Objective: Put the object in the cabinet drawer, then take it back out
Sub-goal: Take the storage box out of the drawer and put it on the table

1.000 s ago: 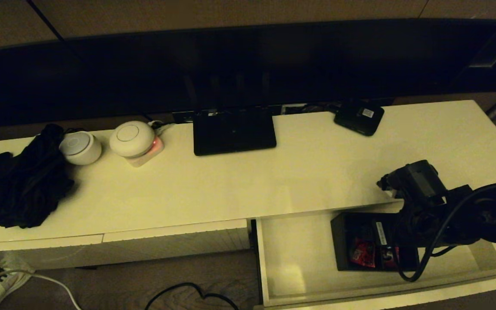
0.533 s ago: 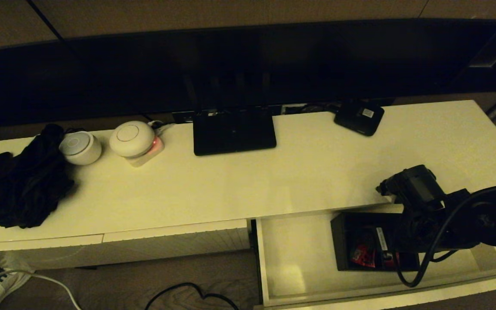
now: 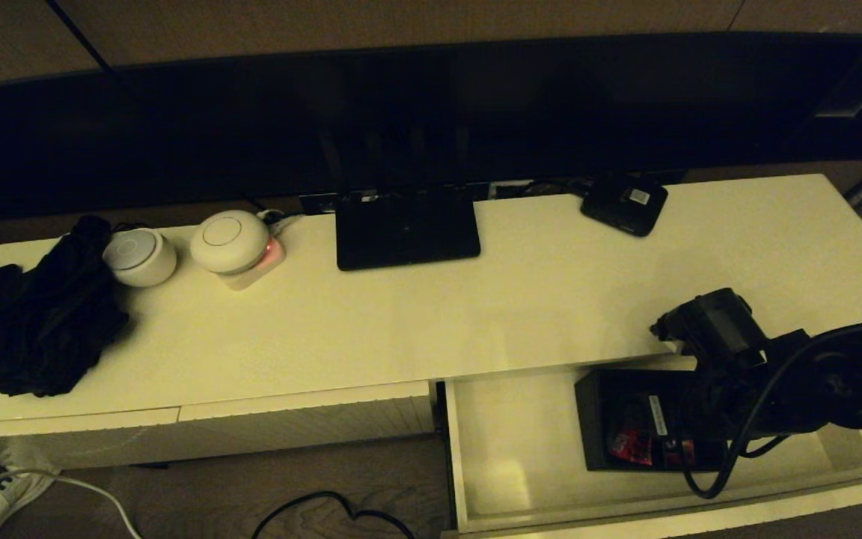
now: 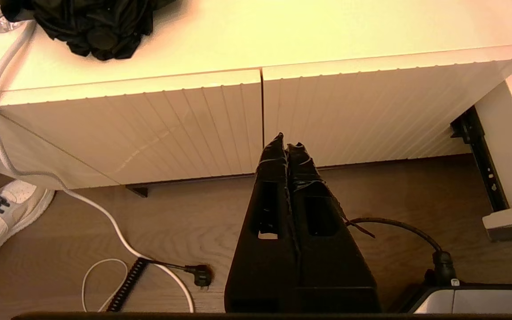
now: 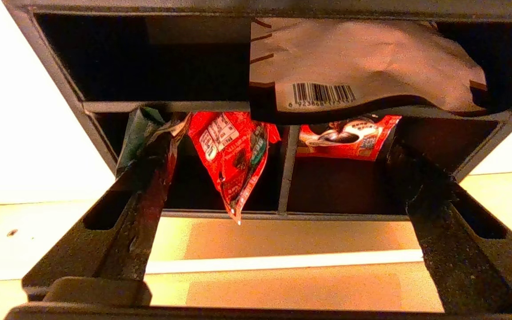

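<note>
The cabinet drawer (image 3: 506, 442) is pulled out at the right, and its pale floor (image 5: 282, 240) shows in the right wrist view. The black organiser box (image 3: 625, 419) rests inside it, with dividers (image 5: 285, 178) and red-and-white packets (image 5: 231, 151). My right gripper (image 5: 276, 146) is open, reaching over the box's near rim. One fingertip (image 5: 154, 142) sits at a green packet, the other (image 5: 400, 155) in the right compartment. In the head view the right wrist (image 3: 708, 326) hides the fingers. My left gripper (image 4: 286, 144) is shut and parked low before the closed fronts.
On the cabinet top lie a flat black router (image 3: 407, 228), a small black device with a white label (image 3: 624, 202), two white round devices (image 3: 229, 241), and black cloth (image 3: 42, 322). Closed ribbed fronts (image 4: 149, 124) stand left of the drawer. Cables (image 4: 105, 213) trail on the floor.
My right wrist has sunk a little and shifted slightly left, closer over the box. The box and drawer have stayed in place. The left arm has not moved.
</note>
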Robot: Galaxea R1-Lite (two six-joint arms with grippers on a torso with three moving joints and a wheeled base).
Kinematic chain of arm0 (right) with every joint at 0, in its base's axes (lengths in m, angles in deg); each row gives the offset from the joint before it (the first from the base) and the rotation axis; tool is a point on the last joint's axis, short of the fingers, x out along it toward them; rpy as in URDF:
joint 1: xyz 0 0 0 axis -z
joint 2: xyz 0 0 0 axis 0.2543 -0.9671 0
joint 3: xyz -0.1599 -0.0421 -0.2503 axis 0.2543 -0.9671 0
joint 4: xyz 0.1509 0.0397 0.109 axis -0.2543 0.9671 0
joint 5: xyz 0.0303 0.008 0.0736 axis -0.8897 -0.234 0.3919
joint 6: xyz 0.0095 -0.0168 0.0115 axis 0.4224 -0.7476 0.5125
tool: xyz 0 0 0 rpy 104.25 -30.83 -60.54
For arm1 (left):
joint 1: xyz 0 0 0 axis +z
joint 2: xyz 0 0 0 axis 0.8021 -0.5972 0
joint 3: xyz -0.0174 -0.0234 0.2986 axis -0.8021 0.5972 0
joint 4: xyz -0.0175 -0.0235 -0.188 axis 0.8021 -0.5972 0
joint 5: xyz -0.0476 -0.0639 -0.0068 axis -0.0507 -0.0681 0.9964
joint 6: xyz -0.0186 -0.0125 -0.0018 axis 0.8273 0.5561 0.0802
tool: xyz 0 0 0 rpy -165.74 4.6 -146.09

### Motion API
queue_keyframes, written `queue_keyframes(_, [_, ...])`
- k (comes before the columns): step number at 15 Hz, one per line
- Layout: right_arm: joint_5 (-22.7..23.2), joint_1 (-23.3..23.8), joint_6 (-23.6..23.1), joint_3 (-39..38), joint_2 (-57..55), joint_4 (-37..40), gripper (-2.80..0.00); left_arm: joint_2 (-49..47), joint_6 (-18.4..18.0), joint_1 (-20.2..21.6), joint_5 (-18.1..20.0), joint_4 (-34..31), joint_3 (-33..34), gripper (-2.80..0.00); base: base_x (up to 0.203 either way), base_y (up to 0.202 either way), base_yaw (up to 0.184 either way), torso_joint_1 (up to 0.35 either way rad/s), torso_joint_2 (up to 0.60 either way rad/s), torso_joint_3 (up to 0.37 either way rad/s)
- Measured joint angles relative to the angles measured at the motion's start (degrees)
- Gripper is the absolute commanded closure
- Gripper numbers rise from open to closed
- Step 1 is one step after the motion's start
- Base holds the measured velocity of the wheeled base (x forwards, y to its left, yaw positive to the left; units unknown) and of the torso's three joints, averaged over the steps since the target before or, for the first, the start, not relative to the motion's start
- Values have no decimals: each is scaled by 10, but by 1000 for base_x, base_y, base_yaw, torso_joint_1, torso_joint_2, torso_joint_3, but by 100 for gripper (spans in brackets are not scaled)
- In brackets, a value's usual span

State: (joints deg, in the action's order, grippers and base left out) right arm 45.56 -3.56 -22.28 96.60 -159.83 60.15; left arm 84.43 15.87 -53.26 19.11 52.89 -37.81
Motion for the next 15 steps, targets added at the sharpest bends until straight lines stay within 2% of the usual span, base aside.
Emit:
queue_keyframes(11, [4,5,-1,-12,-9,-20,-280,0,0,0,0,0,0,0,0,0,0,0,0,0])
queue_keyframes(12, [4,5,-1,-13,-9,-20,0,0,0,0,0,0,0,0,0,0,0,0,0,0])
queue_keyframes(15, [3,5,-1,-14,-10,-19,0,0,0,0,0,0,0,0,0,0,0,0,0,0])
